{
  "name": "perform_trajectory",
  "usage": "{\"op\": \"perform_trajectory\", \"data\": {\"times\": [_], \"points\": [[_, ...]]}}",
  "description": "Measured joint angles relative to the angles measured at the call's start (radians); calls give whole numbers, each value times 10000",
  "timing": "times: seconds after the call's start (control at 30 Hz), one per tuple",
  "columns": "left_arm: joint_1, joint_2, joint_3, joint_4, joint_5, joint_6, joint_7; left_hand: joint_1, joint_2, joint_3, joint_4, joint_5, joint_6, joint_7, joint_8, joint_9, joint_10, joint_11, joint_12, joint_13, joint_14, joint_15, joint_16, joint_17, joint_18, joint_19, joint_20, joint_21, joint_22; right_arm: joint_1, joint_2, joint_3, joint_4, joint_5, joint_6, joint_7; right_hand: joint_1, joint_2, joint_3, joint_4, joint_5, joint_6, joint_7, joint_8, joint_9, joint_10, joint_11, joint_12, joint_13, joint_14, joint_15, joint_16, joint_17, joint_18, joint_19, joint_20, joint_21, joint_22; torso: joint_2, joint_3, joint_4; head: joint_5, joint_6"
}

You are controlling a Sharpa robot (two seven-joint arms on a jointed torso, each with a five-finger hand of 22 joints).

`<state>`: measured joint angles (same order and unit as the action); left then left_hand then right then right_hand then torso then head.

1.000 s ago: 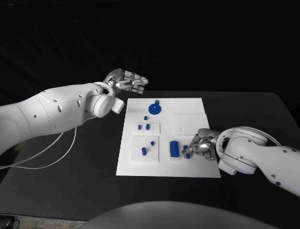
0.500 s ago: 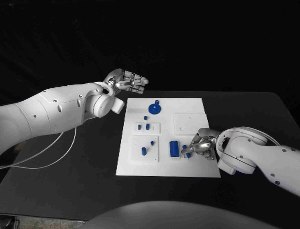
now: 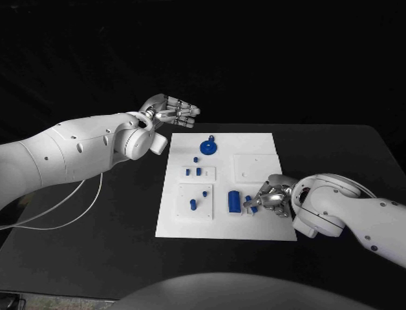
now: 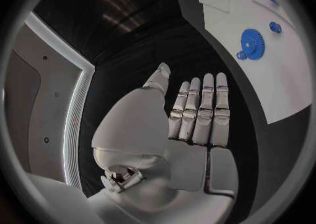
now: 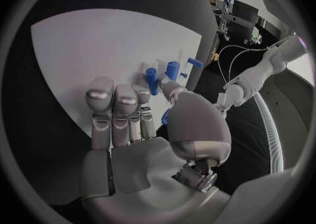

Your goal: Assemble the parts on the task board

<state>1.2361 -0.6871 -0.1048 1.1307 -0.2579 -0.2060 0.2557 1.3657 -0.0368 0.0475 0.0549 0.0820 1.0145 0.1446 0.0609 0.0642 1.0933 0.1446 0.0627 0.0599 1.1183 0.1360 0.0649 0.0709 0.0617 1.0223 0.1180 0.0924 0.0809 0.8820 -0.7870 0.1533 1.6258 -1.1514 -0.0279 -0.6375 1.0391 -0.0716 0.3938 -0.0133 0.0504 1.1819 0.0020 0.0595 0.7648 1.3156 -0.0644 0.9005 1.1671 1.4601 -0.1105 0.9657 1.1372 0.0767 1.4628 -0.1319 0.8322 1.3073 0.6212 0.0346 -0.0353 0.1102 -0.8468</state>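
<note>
The white task board (image 3: 259, 145) lies in the middle of the black table. On it are a blue gear (image 3: 209, 148) at the far end, small blue pegs (image 3: 194, 172) in the middle and a blue block (image 3: 234, 200) near the front. My right hand (image 3: 270, 197) sits low over the board's near right part, just right of the block. It pinches a small blue peg (image 5: 151, 80) between thumb and a finger. My left hand (image 3: 170, 110) hangs above the board's far left corner, fingers straight and holding nothing; the gear (image 4: 250, 40) lies to its right.
White raised panels (image 3: 256, 166) stand on the board, one bare at the right and others carrying pegs. A white cable (image 3: 68, 213) loops over the table at the left. Bare black table (image 3: 352, 155) lies on both sides of the board.
My right hand has stayed beside the blue block, with the peg still in it. My left hand has stayed where it was.
</note>
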Motion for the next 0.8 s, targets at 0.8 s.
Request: {"op": "perform_trajectory", "data": {"times": [0.8], "points": [[0, -11, -4, 12, -2, 16, -26, 0, 0, 0, 0, 0, 0, 0, 0, 0, 0, 0, 0, 0, 0, 0, 0, 0, 0, 0, 0, 0, 0, 1, -131, 3, 182, 66, -90, -8, -770, -694, 663, 415, 0, 104, 28, 13, 24, 34, 35, -39, -71, 37, -37, -41, 11, 0, 40, -38, 39, 0, 0, 1, -1, -12, -8]]}}
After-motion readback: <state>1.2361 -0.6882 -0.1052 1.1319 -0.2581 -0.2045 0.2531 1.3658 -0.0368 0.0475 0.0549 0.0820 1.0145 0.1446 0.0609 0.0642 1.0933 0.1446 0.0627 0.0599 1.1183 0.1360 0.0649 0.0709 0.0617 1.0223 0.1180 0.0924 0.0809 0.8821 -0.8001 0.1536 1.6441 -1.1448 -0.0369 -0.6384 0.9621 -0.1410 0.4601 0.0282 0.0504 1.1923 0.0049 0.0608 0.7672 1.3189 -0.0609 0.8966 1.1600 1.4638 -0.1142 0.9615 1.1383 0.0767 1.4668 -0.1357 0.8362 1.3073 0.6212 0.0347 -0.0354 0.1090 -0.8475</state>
